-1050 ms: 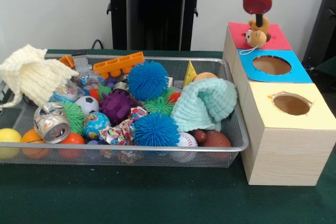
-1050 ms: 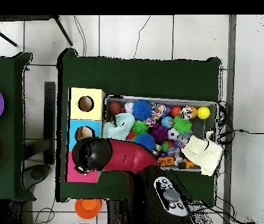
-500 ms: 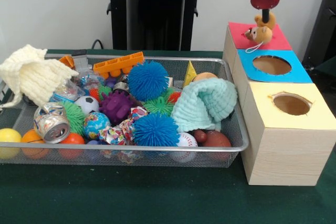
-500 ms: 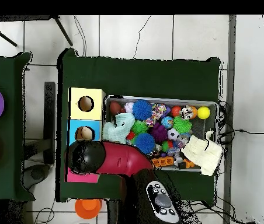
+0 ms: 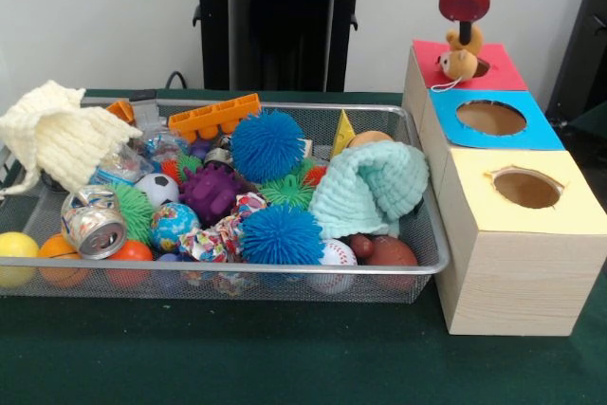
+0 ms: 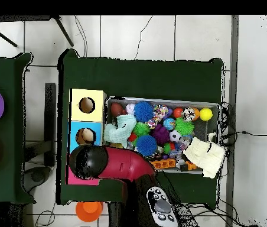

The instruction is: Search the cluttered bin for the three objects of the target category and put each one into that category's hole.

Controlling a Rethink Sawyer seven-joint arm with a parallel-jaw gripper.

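A small tan and orange plush toy (image 5: 461, 62) hangs just above the hole of the red-topped box (image 5: 505, 71), its white loop dangling over the box's near edge. My gripper (image 5: 465, 37) comes down from above and is shut on the toy's top. In the overhead view the arm's black head (image 6: 88, 161) covers the toy and most of the red box (image 6: 75, 178). The wire bin (image 5: 285, 270) to the left holds several spiky balls, sports balls, a crushed can (image 5: 93, 223) and a mint cloth (image 5: 370, 187).
The blue-topped box (image 5: 542, 132) and the yellow-topped box (image 5: 569, 208) stand in a row in front of the red one, each with a round hole. A cream knitted cloth (image 5: 57, 135) drapes over the bin's left end. An orange toy block (image 5: 213, 118) lies at the bin's back.
My gripper swung a little right and up, then came back left and down over the red box, and the plush toy moved with it.
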